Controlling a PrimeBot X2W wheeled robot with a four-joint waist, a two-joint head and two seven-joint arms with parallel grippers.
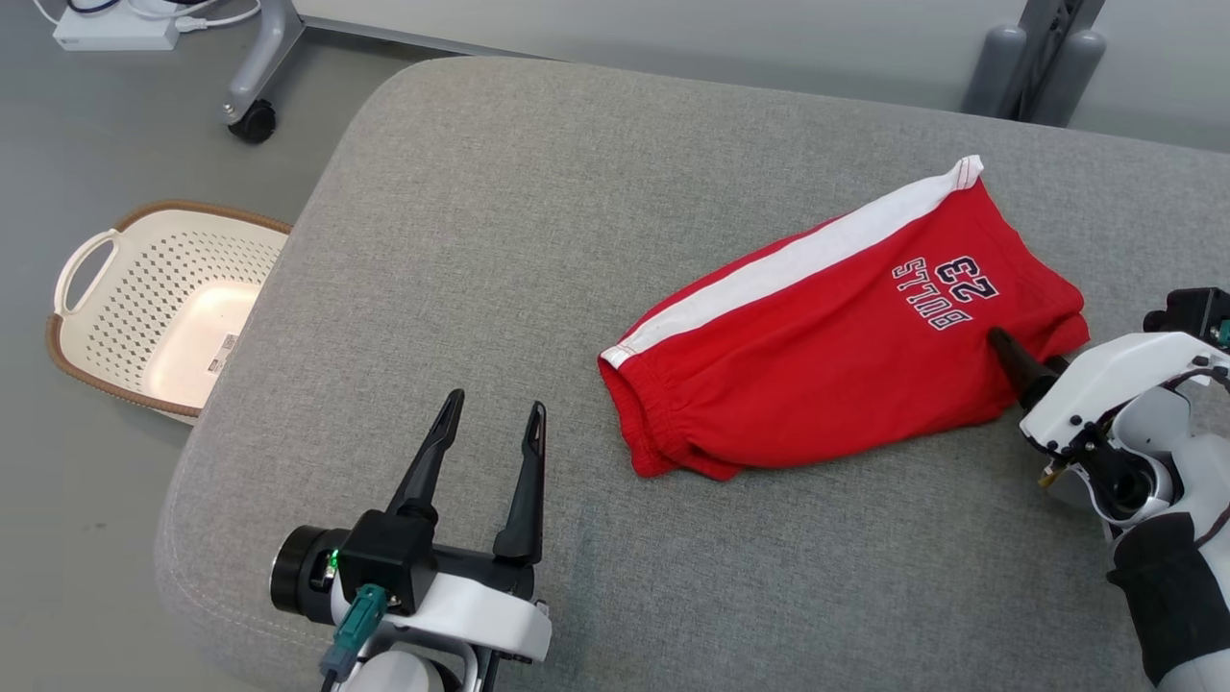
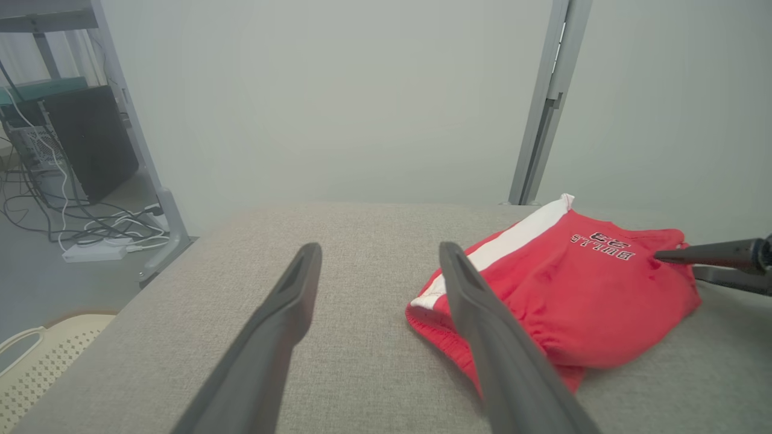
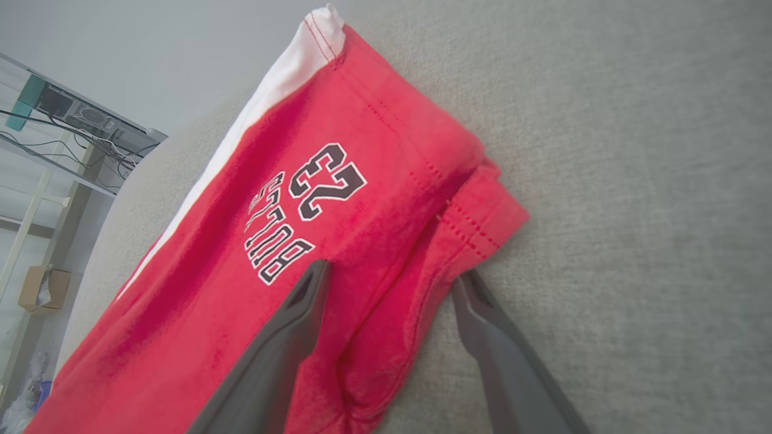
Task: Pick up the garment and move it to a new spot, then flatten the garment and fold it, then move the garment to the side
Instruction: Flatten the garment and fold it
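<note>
The garment [image 1: 826, 365], red shorts with a white side stripe and a "BULLS 23" print, lies folded flat on the right half of the grey cushioned surface [image 1: 500, 240]. My right gripper [image 1: 1004, 348] stands open at the garment's right hem. In the right wrist view one finger lies over the red fabric [image 3: 271, 211] and the other rests beside the hem on the cushion, with the gripper [image 3: 392, 271] straddling that edge. My left gripper [image 1: 496, 402] is open and holds nothing, on the near left. It stands apart from the garment [image 2: 573, 289], whose waistband is just right of its fingers [image 2: 289, 313].
A cream perforated basket [image 1: 144, 279] sits on the floor left of the cushion, past its rounded left edge. A caster and frame leg [image 1: 253, 122] and a power strip [image 1: 115, 29] are at the far left. Grey posts [image 1: 1038, 58] stand behind the far right.
</note>
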